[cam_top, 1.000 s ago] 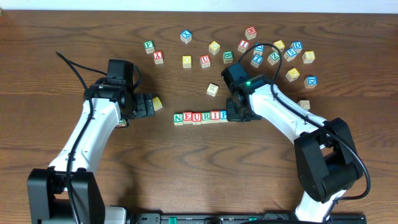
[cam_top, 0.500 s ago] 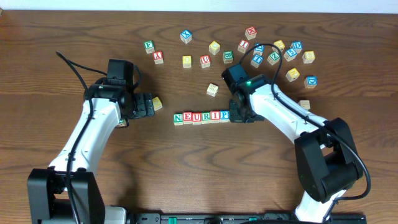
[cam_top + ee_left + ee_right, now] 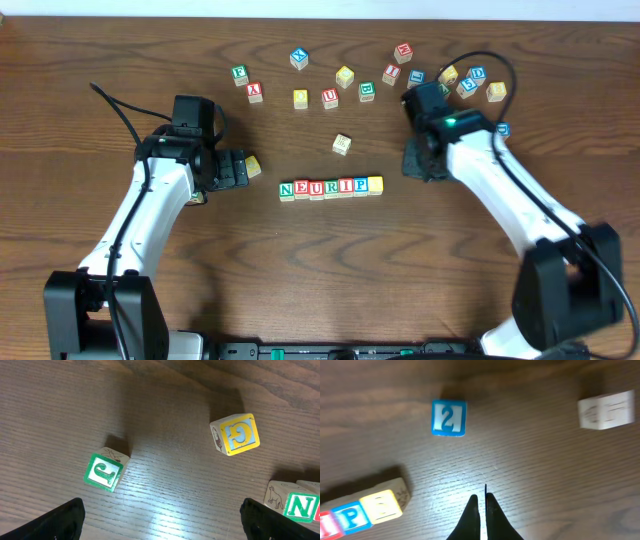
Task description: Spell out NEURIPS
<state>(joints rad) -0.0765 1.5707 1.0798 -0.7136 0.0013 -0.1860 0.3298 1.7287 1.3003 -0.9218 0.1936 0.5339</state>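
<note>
A row of letter blocks [image 3: 322, 188] reads N, E, U, R, I, P. A yellow block [image 3: 375, 184] stands at its right end, touching the P. In the right wrist view the yellow block [image 3: 381, 505] sits beside the P block [image 3: 351, 516], and its letter is blurred. My right gripper [image 3: 418, 168] is shut and empty, right of the row; its fingers [image 3: 482, 502] are pressed together above bare wood. My left gripper [image 3: 235, 168] is open and empty [image 3: 162, 520], left of the row. The N block [image 3: 300, 506] shows at the left wrist view's right edge.
Several loose letter blocks [image 3: 366, 91] lie scattered along the back. One lone block [image 3: 342, 144] lies behind the row. A yellow G block [image 3: 236, 434] and a green-faced block [image 3: 103, 472] lie ahead of my left gripper. A blue 2 block [image 3: 449, 418] and a pale block [image 3: 606, 409] lie ahead of my right.
My right gripper has drawn back to the right from the row's right end, uncovering the yellow block beside the P. The left arm has not moved.
</note>
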